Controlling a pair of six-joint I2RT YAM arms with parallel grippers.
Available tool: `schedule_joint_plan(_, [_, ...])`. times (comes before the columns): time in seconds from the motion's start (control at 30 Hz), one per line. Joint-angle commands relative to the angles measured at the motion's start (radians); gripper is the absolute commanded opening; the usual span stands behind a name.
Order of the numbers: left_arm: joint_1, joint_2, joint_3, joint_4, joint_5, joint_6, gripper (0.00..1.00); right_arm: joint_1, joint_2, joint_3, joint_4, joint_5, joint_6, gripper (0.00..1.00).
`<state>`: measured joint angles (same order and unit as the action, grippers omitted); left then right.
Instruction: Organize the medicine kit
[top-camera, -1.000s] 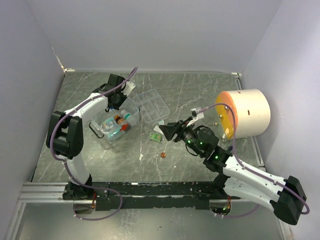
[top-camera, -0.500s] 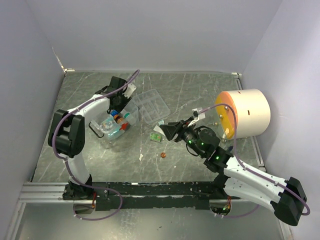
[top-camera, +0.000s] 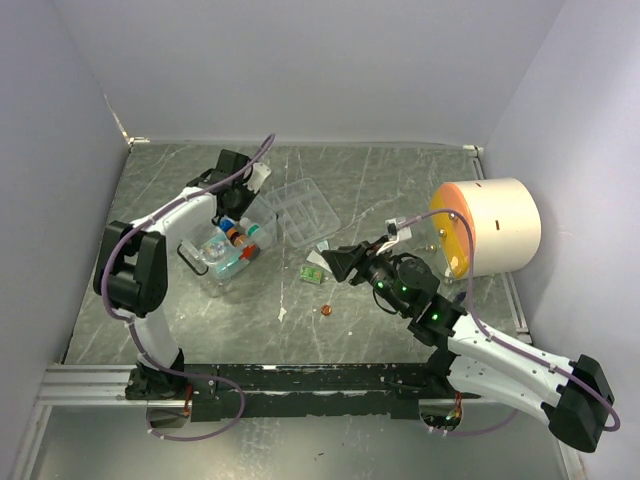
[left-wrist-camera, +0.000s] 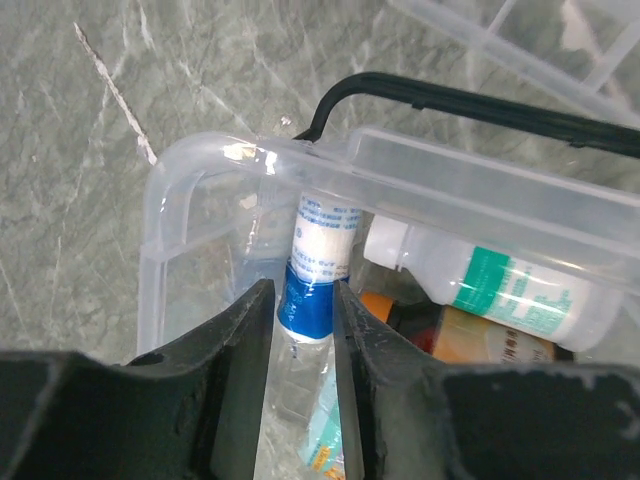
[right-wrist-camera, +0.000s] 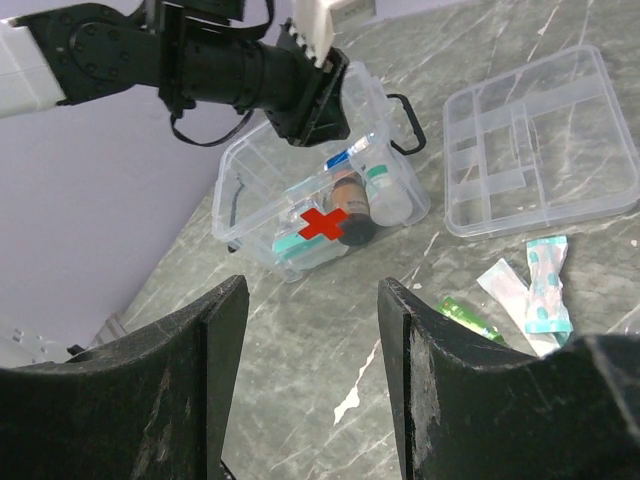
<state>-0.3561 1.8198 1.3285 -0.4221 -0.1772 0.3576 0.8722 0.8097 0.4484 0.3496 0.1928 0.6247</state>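
The medicine kit is a clear box with a red cross and a black handle, standing open left of centre. Inside lie a white bottle with a green label, a brown bottle and a blue and white tube. My left gripper reaches into the box's far end, and its jaws stand part open around the tube. The clear divided tray lies beside the box. My right gripper hovers open and empty over the table.
A green packet, some sachets and a small orange item lie loose between the tray and my right arm. A big cream cylinder with an orange face sits at the right. Walls close in the table on three sides.
The left gripper shifted slightly over the box's far end, and its jaws widened. The right arm has stayed still.
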Motion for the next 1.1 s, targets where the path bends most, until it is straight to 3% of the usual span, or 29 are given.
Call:
schedule_joint_plan(0.0, [-0.004, -0.127, 0.047, -0.012, 0.113, -0.08, 0.42, -0.002, -0.012, 0.005, -0.032, 0.06, 0.017, 0.55])
schedule_joint_plan(0.47, [-0.003, -0.665, -0.187, 0.178, 0.198, -0.373, 0.56, -0.004, 0.134, 0.165, -0.325, 0.095, -0.057, 0.55])
schedule_joint_plan(0.7, [-0.003, -0.925, -0.318, 0.282, 0.181, -0.474, 0.71, -0.006, 0.273, 0.299, -0.494, 0.191, -0.074, 0.55])
schedule_joint_plan(0.87, [-0.003, -1.004, -0.389, 0.32, 0.281, -0.578, 0.73, -0.005, 0.361, 0.355, -0.546, 0.19, -0.048, 0.55])
schedule_joint_plan(0.93, [-0.003, -1.013, -0.403, 0.336, 0.301, -0.693, 0.75, -0.006, 0.378, 0.361, -0.541, 0.17, -0.028, 0.55])
schedule_joint_plan(1.07, [-0.003, -0.981, -0.287, 0.204, 0.251, -0.881, 0.79, -0.005, 0.394, 0.366, -0.528, 0.128, 0.008, 0.54])
